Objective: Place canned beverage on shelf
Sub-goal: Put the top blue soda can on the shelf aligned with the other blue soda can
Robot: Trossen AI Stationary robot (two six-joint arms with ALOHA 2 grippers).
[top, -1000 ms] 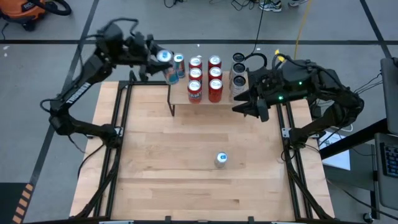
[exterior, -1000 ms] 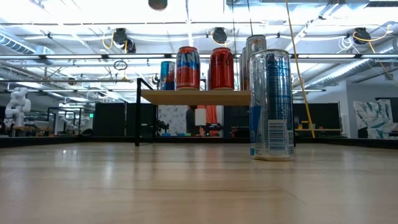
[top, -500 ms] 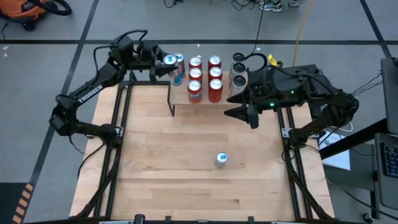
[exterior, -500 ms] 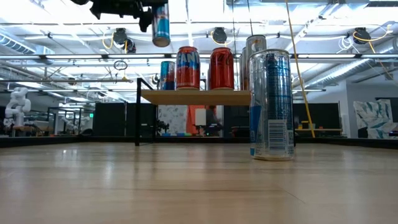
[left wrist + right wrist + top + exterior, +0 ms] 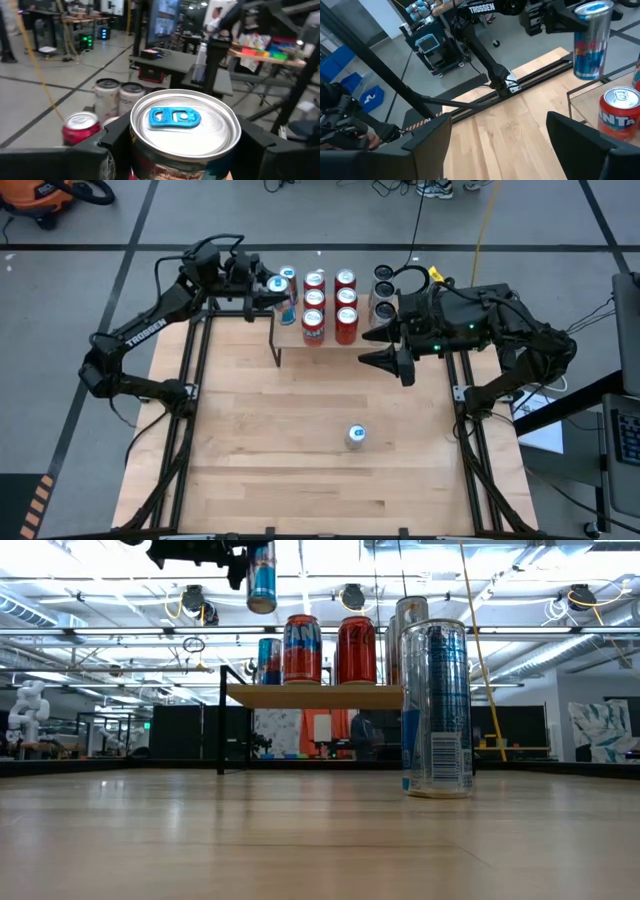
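Observation:
My left gripper (image 5: pixel 268 286) is shut on a blue canned beverage (image 5: pixel 277 283), held high over the left end of the shelf (image 5: pixel 315 696). On the shelf's light wooden top stand several cans, red ones (image 5: pixel 345 320), a blue one (image 5: pixel 268 660) and pale ones (image 5: pixel 384 308). Another can (image 5: pixel 355 436) stands on its base on the tabletop, near the middle. My right gripper (image 5: pixel 372 348) hovers open off the shelf's right front corner, with nothing between its fingers. My left gripper pinches the can's side wall just below its top rim (image 5: pixel 131 131) between its two fingers (image 5: pixel 112 142), one on each side. The fingers come level from the table's left. The can hangs upright, its bottom (image 5: pixel 261 606) well clear above the shelf top.
The shelf's black legs (image 5: pixel 276 340) stand at the table's far edge. Black rails (image 5: pixel 190 390) run along both table sides. Open tabletop (image 5: pixel 290 440) lies between the shelf and the lone can. A red can (image 5: pixel 618 115) sits close ahead of my right gripper.
My left gripper has come down and moved toward the shelf with the can, which stays upright and now hangs above the shelf's left end; it has barely moved in the last half second. My right gripper has shifted a little toward the table's left.

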